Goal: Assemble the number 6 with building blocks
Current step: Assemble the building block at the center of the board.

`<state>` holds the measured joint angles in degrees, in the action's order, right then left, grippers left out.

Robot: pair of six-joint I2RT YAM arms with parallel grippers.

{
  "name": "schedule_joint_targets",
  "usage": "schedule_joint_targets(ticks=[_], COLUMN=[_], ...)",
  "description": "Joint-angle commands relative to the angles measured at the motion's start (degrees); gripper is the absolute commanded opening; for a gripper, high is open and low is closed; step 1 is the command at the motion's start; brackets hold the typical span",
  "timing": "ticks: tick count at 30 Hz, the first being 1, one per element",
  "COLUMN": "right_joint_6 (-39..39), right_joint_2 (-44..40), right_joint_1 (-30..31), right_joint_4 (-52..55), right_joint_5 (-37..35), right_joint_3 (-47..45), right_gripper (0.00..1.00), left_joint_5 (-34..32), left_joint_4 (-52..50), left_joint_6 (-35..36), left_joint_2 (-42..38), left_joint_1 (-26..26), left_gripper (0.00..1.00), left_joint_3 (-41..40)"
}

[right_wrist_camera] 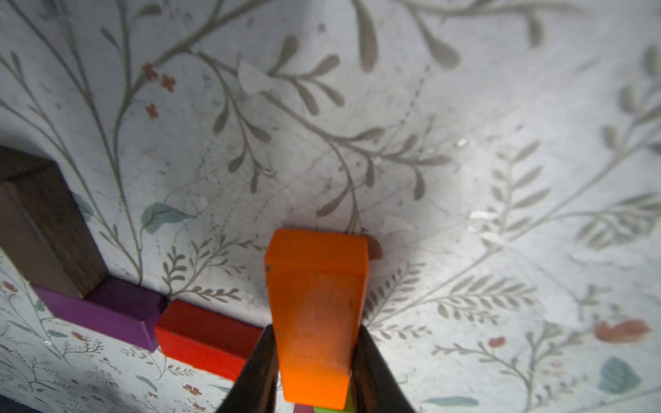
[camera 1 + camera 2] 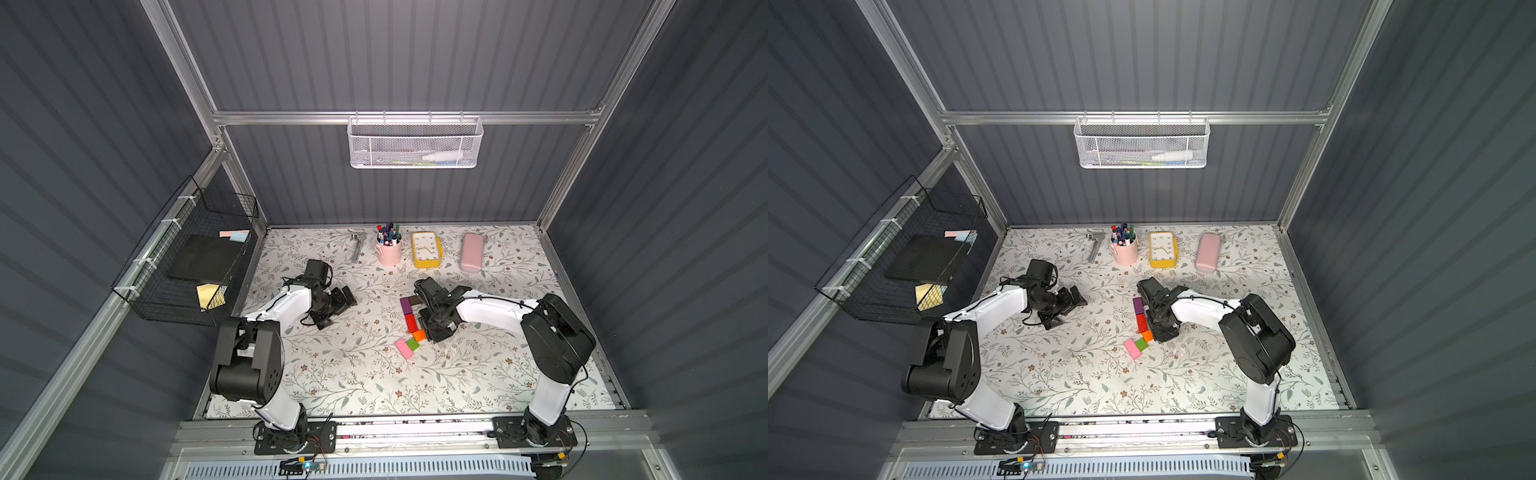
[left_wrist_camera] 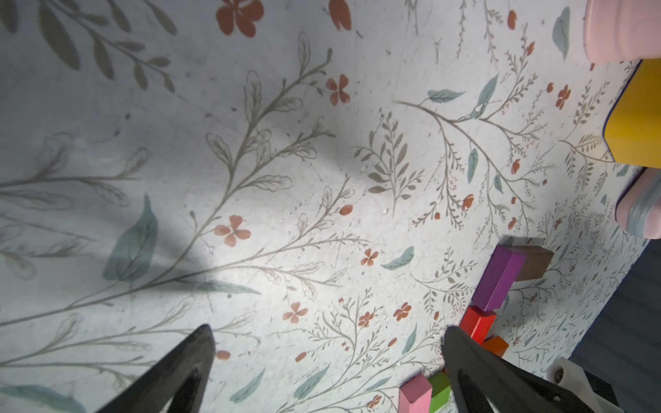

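The right gripper (image 1: 314,334) clamps the orange block (image 1: 316,275), the red block (image 1: 204,336) just beside its jaw, while the left gripper (image 3: 328,330) hangs with jaws spread wide over the flowered mat (image 3: 322,161).

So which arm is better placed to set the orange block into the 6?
Right. The right end effector is shut on the orange block, right beside the red block. The left end effector is open and empty, off to the side of the blocks.
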<state>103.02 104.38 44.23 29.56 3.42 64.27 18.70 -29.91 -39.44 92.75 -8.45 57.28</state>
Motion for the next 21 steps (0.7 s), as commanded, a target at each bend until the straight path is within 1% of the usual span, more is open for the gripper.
schedule_joint_targets(ticks=[1, 10, 21], right_joint_6=[12.0, 13.6, 16.4], right_joint_2=[-0.3, 0.2, -0.8], right_joint_1=[0.9, 1.4, 1.5], right_joint_4=[1.1, 0.2, -2.0], right_joint_5=[0.5, 0.6, 0.3], right_joint_3=[-2.5, -2.3, -4.6], right_gripper=[0.25, 0.25, 0.25], left_joint_5=[0.0, 0.0, 0.0], left_joint_4=[-2.0, -2.7, -3.4], left_joint_6=[1.6, 2.1, 2.2], left_joint_2=[1.0, 1.7, 2.1], left_joint_1=[0.5, 0.5, 0.5], left_gripper=[0.99, 0.99, 0.99], left_joint_3=[1.9, 2.8, 3.5])
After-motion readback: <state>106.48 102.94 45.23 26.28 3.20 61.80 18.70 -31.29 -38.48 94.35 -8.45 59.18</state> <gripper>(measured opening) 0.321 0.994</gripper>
